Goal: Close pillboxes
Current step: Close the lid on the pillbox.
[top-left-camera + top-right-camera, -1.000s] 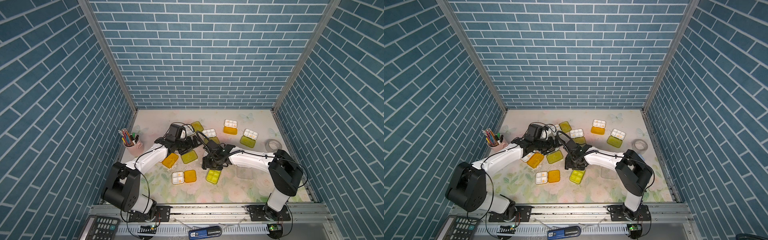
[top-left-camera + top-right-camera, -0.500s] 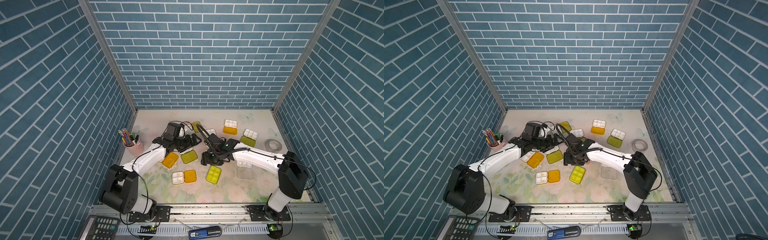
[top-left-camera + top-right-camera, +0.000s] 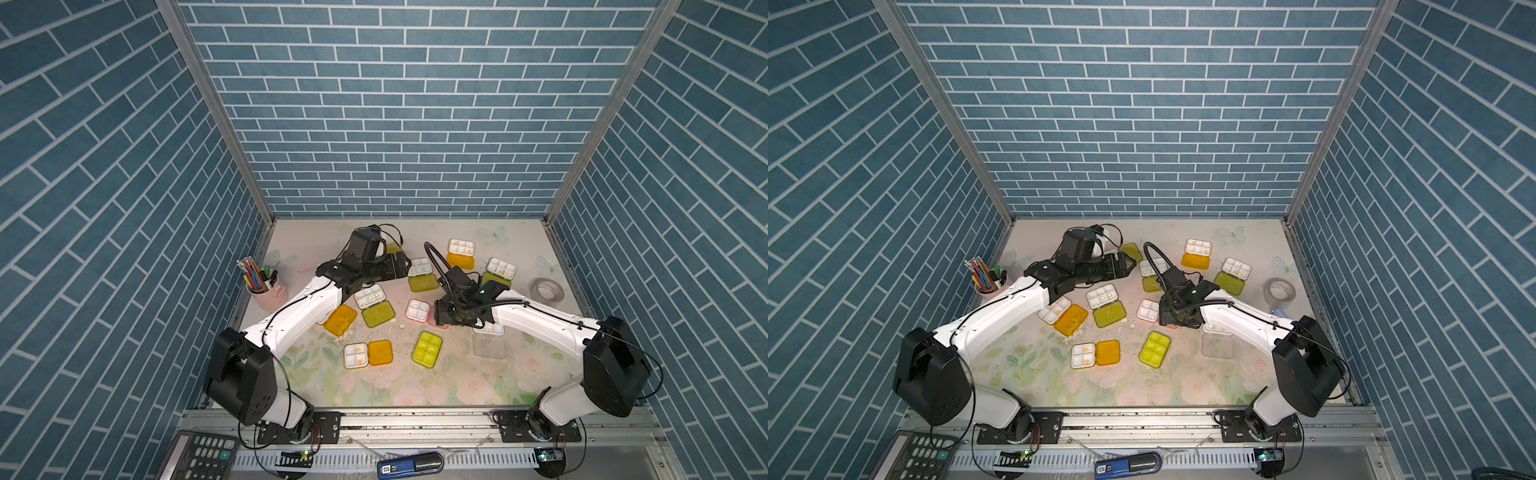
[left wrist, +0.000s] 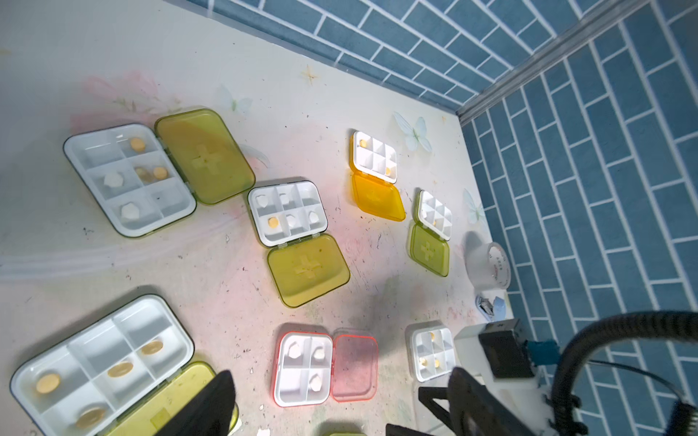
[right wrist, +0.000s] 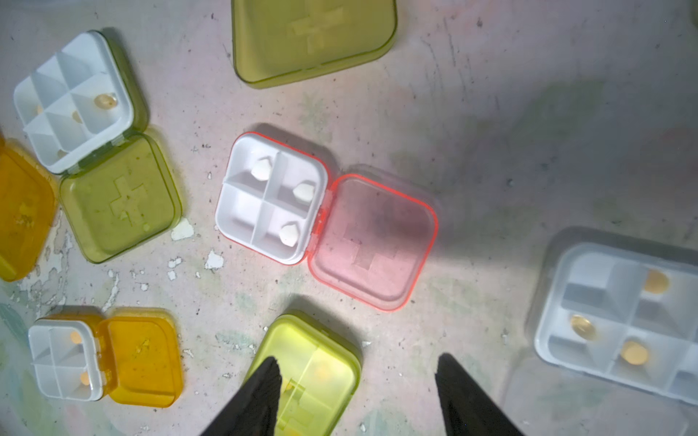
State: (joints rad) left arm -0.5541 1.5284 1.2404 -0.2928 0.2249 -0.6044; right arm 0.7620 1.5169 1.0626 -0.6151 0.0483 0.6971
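R gripper (image 5: 359,360) — jaws apart, empty — hangs over open pink pillbox (image 5: 325,221) mid-table, closed yel-green pillbox (image 5: 321,358) just beside; L gripper (image 4: 338,372) likewise spread w/ nothing held, above open pillboxes (image 4: 298,241) toward back.

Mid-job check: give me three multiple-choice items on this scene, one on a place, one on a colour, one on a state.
1. Where is the pencil cup? A beside the left arm; B at the back wall; C between both arms.
2. Lid colour of the one closed pillbox? A orange; B yellow-green; C pink.
3. The right gripper is: A shut on a lid; B shut on a pill; C open, empty.
Answers: 1A, it stands by that arm; 2B, both top views show it; 3C, table shows between its fingers.
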